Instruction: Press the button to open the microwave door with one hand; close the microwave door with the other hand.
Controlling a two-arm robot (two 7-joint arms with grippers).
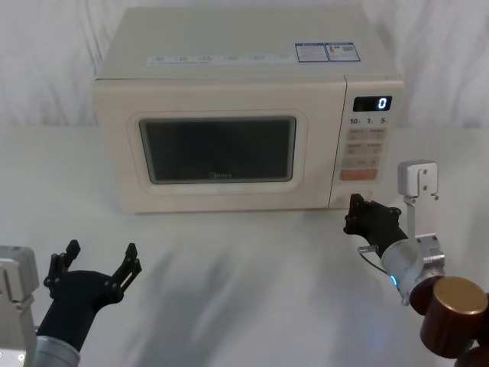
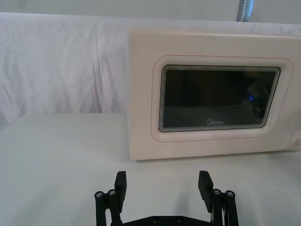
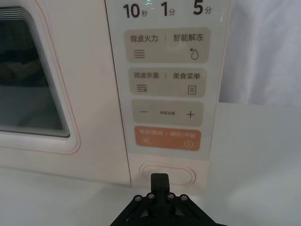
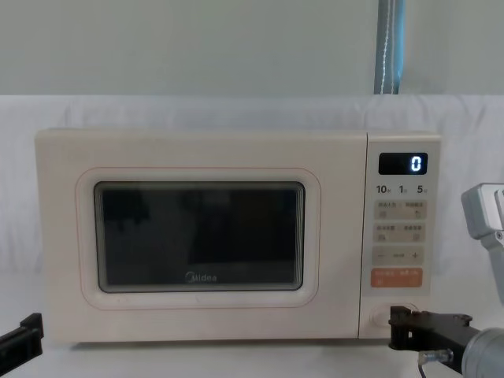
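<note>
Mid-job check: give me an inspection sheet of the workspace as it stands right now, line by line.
Surface: white table, bare in front of the microwave.
Microwave door: shut, flush with the body; display reads 0.
Button: wide cream pill under the orange key, with the right pincer's tip at it.
Clutter: nothing seen.
Right pincer: shut, fingers together, pointed at the control panel's lowest corner; contact with the button cannot be confirmed.
Left pincer: open, low over the table in front of the door's left side, apart from it.
Cables: thin wire loop by the right wrist.
Surroundings: white cloth backdrop; a blue-grey vertical post behind.
</note>
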